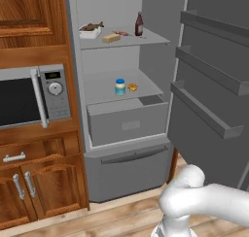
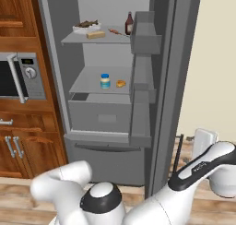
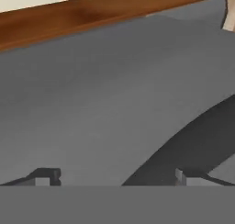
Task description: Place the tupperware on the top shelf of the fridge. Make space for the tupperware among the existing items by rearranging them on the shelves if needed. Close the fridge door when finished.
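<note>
Here the tall plain grey fridge point(image 1: 127, 148) stands open, and its interior serves as the landmark for everything else. Two flat light-grey shelves cross that interior. On the uppermost one, the top shelf point(image 1: 146, 38), four things sit: a shallow white tupperware tray with dark brownish food point(image 1: 91, 30) at the left end, a tan rectangular block point(image 1: 111, 38) just right of it and nearer the front edge, a small thin reddish piece point(image 1: 121, 33) behind the block, and a dark brown bottle with a pale greyish-white label point(image 1: 139, 25) upright at the right, towards the back. The lower shelf point(image 1: 97, 90) carries two things: a white jar with a blue lid point(image 1: 120, 86) and, just beside it on the right, a small orange round item point(image 1: 132, 87). Below that shelf is one grey inner drawer point(image 1: 129, 122), and under it one grey bottom freezer drawer point(image 1: 129, 170).

The front right corner of the top shelf is bare, as is the strip along the front edge between block and bottle. The left half of the lower shelf is also bare.

The large flat grey fridge door point(image 1: 214, 85) stands swung wide to the right of the interior, with three grey shelf bins on its inner side.

In the hand view the gripper point(image 3: 114, 177) has its two dark finger tips point(image 3: 46, 176) spread wide apart, gripping nothing, facing a plain grey surface with a brown wooden strip along the top. The tupperware lies well apart from the claw, up on the top shelf.
</note>
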